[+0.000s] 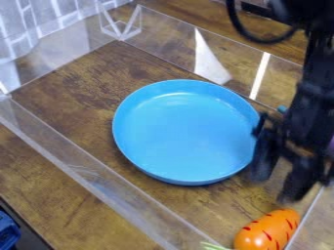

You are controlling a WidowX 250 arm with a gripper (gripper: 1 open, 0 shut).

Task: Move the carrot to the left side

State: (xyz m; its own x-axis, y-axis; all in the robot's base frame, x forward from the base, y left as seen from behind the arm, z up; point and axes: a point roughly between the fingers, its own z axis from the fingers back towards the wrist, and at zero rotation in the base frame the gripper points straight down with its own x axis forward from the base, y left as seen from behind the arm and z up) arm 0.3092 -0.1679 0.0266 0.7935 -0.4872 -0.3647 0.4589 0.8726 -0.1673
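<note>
The carrot (pixel 268 231) lies at the bottom right of the view, on the wooden tabletop (pixel 78 93), its striped orange body angled up to the right and a scrap of green top at its lower left end, cut off by the frame edge. It sits just below the gripper (pixel 286 174) and does not touch it.

The gripper hangs from the dark arm that comes down the right side of the picture. It is blurred, but 2 dark fingers show as separate streaks with a gap of wood between them, so the jaws stand apart, and nothing is held between them. Its left finger (pixel 265 156) overlaps the right rim of the blue plate (pixel 183 132).

That plate is the big obstacle here: 1 wide round dish filling the middle of the table, up and to the left of the carrot. A clear plastic wall (pixel 78 161) runs along the near left edge (a second pane with bright reflections stands at the back). Whether the purple shape behind the arm at the right edge is another toy cannot be told.
</note>
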